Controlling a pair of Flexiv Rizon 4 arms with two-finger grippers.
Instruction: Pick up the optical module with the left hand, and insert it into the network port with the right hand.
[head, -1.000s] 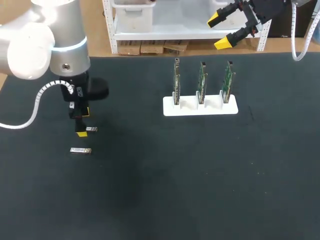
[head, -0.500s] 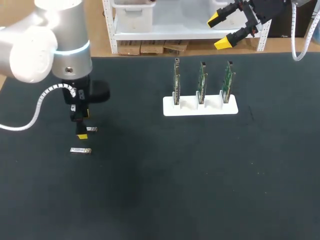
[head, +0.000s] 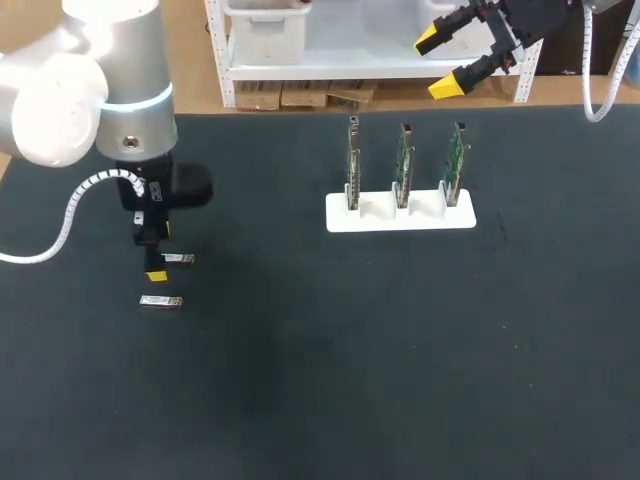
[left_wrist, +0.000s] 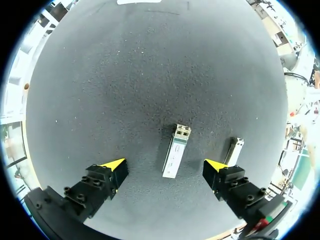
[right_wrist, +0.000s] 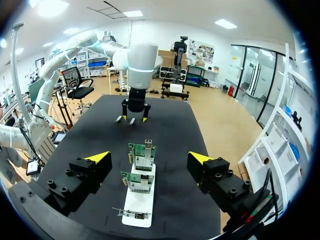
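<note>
Two small silver optical modules lie on the black mat at the left. One module (head: 180, 259) (left_wrist: 176, 151) lies between the fingers of my left gripper (head: 157, 255) (left_wrist: 166, 165), which hangs open just above the mat without touching it. The other module (head: 160, 301) (left_wrist: 233, 150) lies just outside one finger. Three upright green network cards (head: 403, 160) (right_wrist: 142, 155) stand in a white holder (head: 400, 216) (right_wrist: 137, 200). My right gripper (head: 440, 65) (right_wrist: 150, 157) is open and empty, held high behind the cards beyond the table's far edge.
The black mat (head: 350, 350) covers the whole table. The card holder is the only other item on it, standing at the back right of centre.
My left gripper has shifted a little toward the near side and lower over the modules. The right arm, the modules and the cards have not moved.
</note>
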